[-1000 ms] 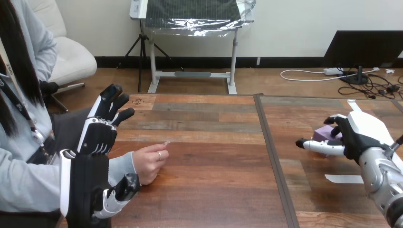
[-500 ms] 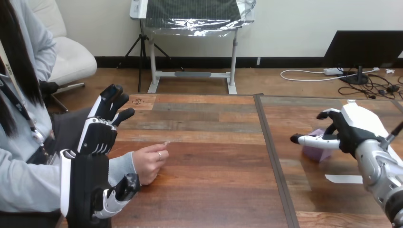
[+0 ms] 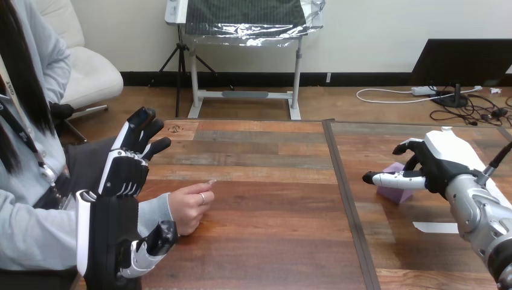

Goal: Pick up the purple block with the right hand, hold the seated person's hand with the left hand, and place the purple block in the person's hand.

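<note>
Right hand (image 3: 444, 166) has thumb and curled fingers around the purple block, not yet gripping it, low over the table's (image 3: 272, 181) right half; block looks light, rigid, probably smooth, so flat opposite faces suit gripping; left hand (image 3: 124, 175) spread.

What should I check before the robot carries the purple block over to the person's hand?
1. Grip: not ok yet. The right hand has its thumb across the block and its fingers curled over it, but has not closed on it.
2. Block lifted off the table: cannot tell.
3. The left hand holds the person's hand: not ok. Its fingers stand straight and curl round nothing.
4. Person's hand open to receive: not ok. It is curled and rests on the table.
</note>
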Motion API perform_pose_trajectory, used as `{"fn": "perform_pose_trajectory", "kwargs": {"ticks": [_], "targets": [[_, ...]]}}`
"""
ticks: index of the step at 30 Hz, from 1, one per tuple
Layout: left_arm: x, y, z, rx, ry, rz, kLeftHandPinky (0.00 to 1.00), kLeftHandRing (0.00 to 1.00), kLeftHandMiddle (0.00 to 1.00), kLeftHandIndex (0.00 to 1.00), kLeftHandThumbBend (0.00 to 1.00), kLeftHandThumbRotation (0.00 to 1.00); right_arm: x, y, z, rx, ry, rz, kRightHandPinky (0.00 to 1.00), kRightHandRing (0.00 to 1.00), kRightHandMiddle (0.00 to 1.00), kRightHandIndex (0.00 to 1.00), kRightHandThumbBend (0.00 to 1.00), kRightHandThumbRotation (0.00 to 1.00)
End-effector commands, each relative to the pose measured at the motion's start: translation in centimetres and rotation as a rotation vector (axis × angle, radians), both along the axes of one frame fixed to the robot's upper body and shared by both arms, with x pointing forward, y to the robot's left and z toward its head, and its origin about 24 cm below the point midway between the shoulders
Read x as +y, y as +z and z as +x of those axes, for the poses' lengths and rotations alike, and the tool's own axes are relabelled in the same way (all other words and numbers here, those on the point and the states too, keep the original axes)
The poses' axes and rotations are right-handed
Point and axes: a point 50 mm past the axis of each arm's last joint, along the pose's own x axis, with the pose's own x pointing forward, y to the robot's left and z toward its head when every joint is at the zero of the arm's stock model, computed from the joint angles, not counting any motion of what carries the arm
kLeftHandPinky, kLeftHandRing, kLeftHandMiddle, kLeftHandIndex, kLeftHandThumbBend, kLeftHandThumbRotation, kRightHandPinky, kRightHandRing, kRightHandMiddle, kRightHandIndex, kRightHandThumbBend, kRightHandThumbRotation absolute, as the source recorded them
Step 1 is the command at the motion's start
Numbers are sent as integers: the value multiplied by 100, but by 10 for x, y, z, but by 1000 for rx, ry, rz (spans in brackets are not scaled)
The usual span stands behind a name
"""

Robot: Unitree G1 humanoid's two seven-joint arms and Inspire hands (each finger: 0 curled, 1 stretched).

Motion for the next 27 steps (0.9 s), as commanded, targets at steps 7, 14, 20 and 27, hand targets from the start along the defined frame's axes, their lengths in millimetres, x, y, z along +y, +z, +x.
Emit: {"fn": "perform_pose_trajectory", "kwargs": {"ticks": [7, 14, 20, 27], "targets": [[-4, 14, 9, -87, -13, -1, 80, 88, 91, 89, 99, 80, 5, 10, 4, -20, 78, -31, 60, 61, 68, 80, 87, 72], [-3, 14, 9, -86, -14, -1, 81, 88, 91, 89, 99, 79, 2, 16, 4, -37, 103, -49, 59, 60, 67, 79, 87, 73], [-3, 14, 10, -87, -11, -1, 81, 88, 91, 89, 100, 79, 1, 22, 2, -81, 119, -39, 54, 56, 63, 79, 88, 73], [-3, 14, 10, -85, -5, 1, 80, 87, 90, 89, 100, 79, 1, 30, 1, -115, 131, -37, 49, 50, 57, 79, 89, 73]]}}
